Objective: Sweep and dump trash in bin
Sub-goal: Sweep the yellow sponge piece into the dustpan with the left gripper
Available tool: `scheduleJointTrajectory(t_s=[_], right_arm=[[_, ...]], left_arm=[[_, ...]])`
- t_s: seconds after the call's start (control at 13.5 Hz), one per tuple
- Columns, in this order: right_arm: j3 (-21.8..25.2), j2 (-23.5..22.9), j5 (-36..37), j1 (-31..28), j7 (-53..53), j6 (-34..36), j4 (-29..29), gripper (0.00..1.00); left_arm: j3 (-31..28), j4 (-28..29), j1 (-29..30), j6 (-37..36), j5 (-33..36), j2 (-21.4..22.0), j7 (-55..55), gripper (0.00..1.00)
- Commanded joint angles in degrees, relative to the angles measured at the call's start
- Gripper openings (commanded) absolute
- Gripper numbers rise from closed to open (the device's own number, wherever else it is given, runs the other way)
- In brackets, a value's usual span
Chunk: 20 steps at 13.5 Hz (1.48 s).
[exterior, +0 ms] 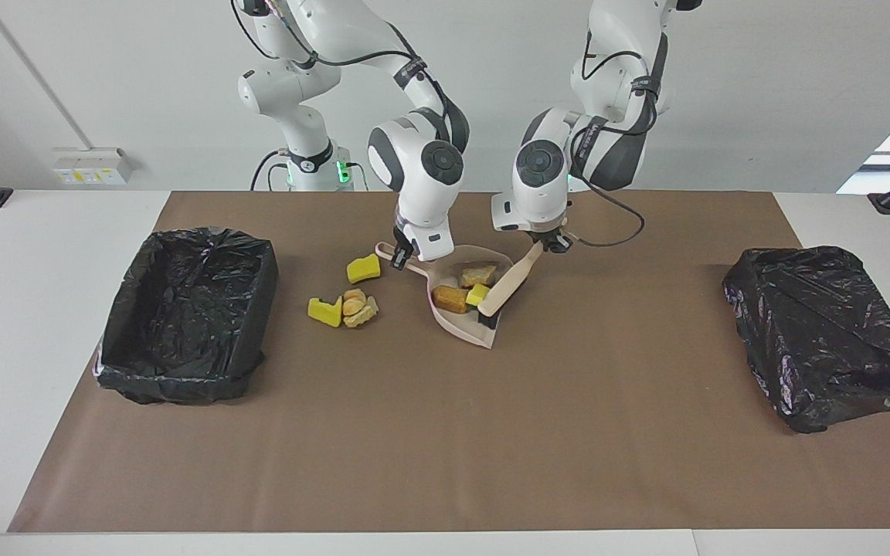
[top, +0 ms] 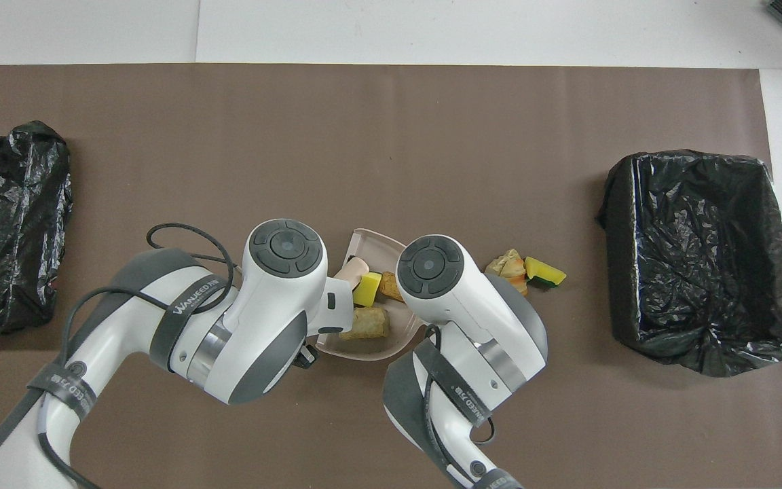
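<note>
A beige dustpan (exterior: 460, 324) lies mid-table and holds a tan lump (exterior: 478, 274), a brown chunk (exterior: 450, 298) and a yellow piece (exterior: 477, 294). My right gripper (exterior: 401, 256) is shut on the pan's handle. My left gripper (exterior: 549, 241) is shut on the handle of the beige brush (exterior: 508, 287), whose black bristles rest in the pan beside the yellow piece. Two yellow chunks (exterior: 363, 268) (exterior: 325, 311) and tan lumps (exterior: 358, 306) lie on the mat between the pan and the bin (exterior: 182, 378). In the overhead view the arms hide both grippers; the pan (top: 374, 244) shows between them.
The open bin lined with a black bag (top: 618, 224) stands at the right arm's end of the brown mat. A second, crumpled black bag (exterior: 823, 332) lies at the left arm's end.
</note>
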<state>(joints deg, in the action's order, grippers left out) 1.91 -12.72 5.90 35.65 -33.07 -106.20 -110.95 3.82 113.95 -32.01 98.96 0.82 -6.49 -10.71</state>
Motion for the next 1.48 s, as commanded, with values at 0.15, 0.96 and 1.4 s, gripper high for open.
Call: scheduleJointTrajectory(t_s=[0.15, 0.96, 1.4], right_arm=[[-0.24, 1.2, -0.62, -0.23, 0.55, 0.12, -1.11, 0.0], [-0.24, 0.94, -0.62, -0.5, 0.37, -0.06, -0.84, 0.0], [-0.24, 0.94, -0.62, -0.5, 0.46, -0.06, -0.93, 0.0]], left_arm=[[-1.44, 1.19, 0.62, -0.18, -2.05, 2.53, 8.59, 0.0], [-1.01, 3.9, 4.95, -0.11, -2.31, 9.39, 17.03, 0.0], [-0.92, 4.44, 0.55, 6.77, -8.98, 8.6, 16.51, 0.0]])
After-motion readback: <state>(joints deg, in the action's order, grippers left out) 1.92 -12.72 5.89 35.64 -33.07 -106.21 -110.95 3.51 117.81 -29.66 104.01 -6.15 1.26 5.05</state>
